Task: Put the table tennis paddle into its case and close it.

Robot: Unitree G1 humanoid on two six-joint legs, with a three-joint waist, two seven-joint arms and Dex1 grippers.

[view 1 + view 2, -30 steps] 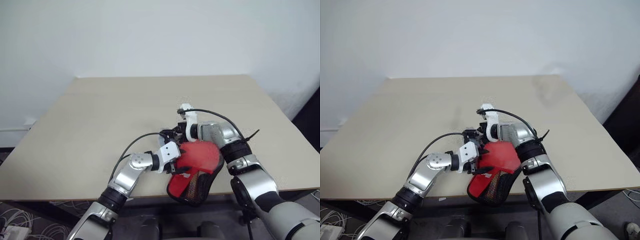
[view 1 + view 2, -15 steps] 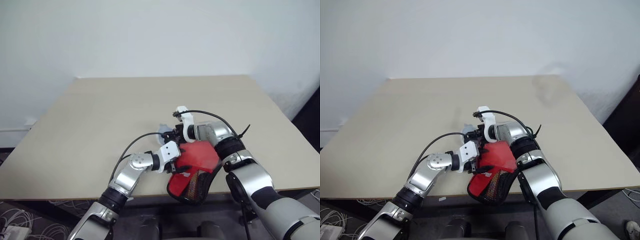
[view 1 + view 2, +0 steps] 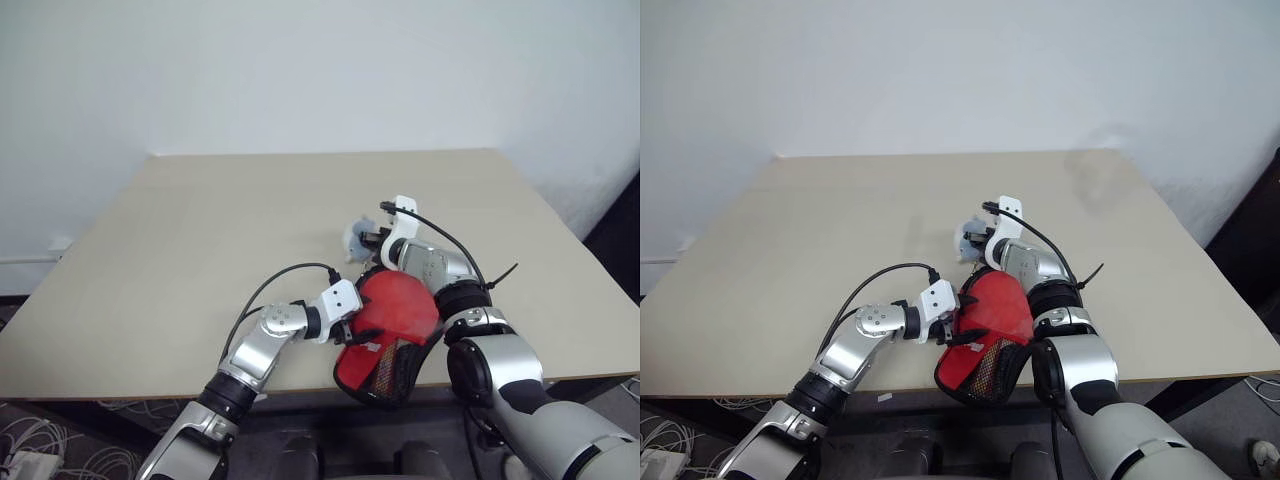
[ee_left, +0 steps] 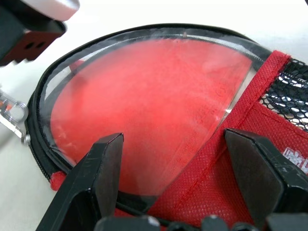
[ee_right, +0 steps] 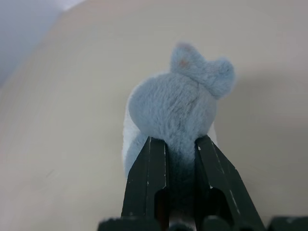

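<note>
Paddle (image 4: 159, 110) sits inside your open case (image 3: 385, 335), lower centre of frame. Your left gripper (image 4: 185, 163) straddles its rim, fingers spread. Your right gripper (image 5: 175, 159) pinches a blue plush toy (image 5: 175, 103).

Pale blue fluffy plush wad (image 5: 175, 113) above beige table (image 3: 180, 250); white wall behind.

My black fingers (image 5: 147, 178) pinch a fluffy pale grey-blue toy (image 5: 173, 113) with a small pinkish spot, over a plain beige table (image 5: 57, 144). Lower centre of the head view, the case (image 3: 385, 355) is red with black trim, black mesh and white lettering.
</note>
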